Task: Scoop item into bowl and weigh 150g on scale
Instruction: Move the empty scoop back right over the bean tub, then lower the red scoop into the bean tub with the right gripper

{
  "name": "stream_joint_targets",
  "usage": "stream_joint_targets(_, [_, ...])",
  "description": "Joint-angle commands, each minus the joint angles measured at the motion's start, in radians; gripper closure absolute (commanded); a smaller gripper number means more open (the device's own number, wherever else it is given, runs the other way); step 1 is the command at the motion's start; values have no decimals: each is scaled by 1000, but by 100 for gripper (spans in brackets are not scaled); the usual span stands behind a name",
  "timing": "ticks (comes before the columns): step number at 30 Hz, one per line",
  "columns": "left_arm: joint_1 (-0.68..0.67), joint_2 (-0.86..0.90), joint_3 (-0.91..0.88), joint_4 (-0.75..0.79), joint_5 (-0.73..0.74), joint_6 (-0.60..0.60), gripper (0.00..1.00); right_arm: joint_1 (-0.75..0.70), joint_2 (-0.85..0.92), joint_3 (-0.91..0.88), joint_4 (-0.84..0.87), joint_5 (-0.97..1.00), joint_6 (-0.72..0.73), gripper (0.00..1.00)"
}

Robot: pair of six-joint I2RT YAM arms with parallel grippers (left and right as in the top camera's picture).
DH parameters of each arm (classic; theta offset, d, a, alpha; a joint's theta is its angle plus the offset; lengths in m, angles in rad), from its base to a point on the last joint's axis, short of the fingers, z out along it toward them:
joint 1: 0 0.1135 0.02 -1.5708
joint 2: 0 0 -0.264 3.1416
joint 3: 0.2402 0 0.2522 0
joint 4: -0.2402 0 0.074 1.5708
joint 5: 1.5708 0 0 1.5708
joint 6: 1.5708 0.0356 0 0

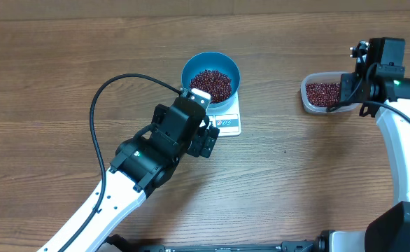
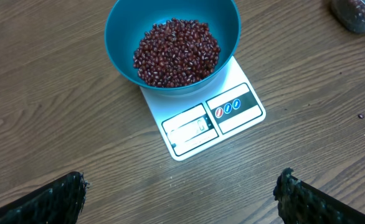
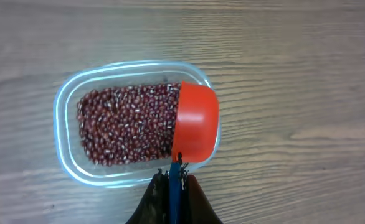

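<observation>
The teal bowl (image 1: 188, 68) stands on the white scale (image 1: 230, 123) near the middle of the table (image 1: 51, 70), covering the scale's far part and leaving its display and button panel showing; the reading is too small to make out. A heap of dark red beans (image 1: 211, 84) fills the bottom of the bowl. The left gripper (image 2: 181, 190) hovers just beside the scale's panel edge with its jaws spread wide and nothing between them. Well apart, at the table's right side, a clear plastic tub (image 3: 67, 124) holds more of the beans. The right gripper (image 3: 172, 190) is clamped on the thin blue handle (image 3: 172, 177) of an orange-red scoop (image 3: 195, 124), which is held tipped above one end of the tub, clear of the beans
</observation>
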Motion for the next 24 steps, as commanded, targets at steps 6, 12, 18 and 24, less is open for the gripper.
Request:
stream_joint_targets(6, [5, 8, 9, 4, -13, -14, 0, -3, -9, 6, 6, -151, 400, 96])
stream_joint_targets(12, [5, 8, 8, 4, -13, -14, 1, -3, -4, 5, 10, -172, 592, 96])
stream_joint_targets(18, [5, 8, 8, 4, -13, -14, 0, -3, 33, 5, 23, -161, 668, 96])
stream_joint_targets(24, [5, 8, 9, 4, -13, -14, 0, -3, 103, 4, 28, -162, 681, 83])
